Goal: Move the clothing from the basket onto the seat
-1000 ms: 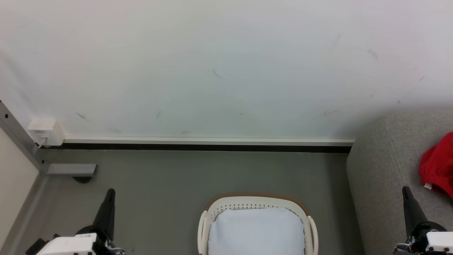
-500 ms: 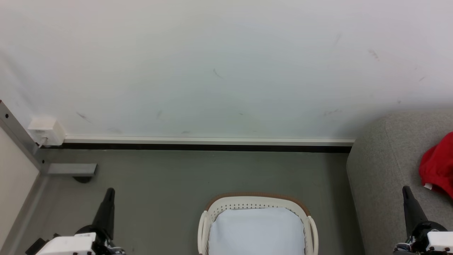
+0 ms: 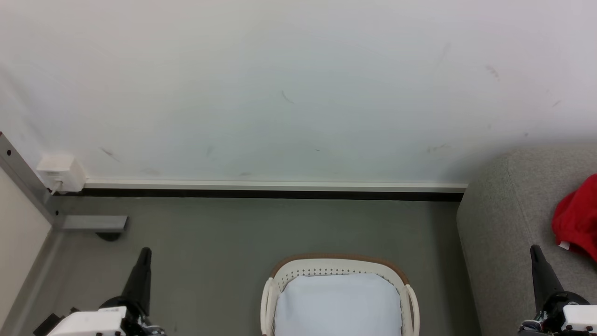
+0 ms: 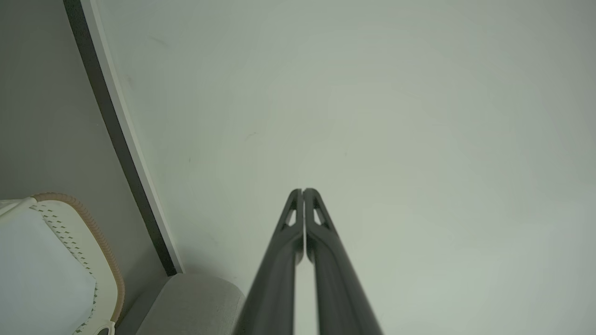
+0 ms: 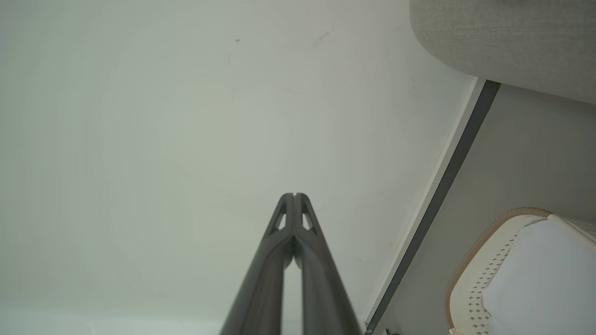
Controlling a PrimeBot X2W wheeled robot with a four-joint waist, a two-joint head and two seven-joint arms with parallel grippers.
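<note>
The left gripper sits low at the near left, fingers pressed together and pointing away. The right gripper mirrors it at the near right, likewise closed and holding nothing.

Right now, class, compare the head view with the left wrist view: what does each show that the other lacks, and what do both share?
Head view: red clothing on the light-grey fabric sofa, the right gripper, a white wall box. Left wrist view: the left gripper's fingertips pressed together. Both: the white perforated plastic basket, its bottom covered by white cloth, sofa, the white wall.
</note>
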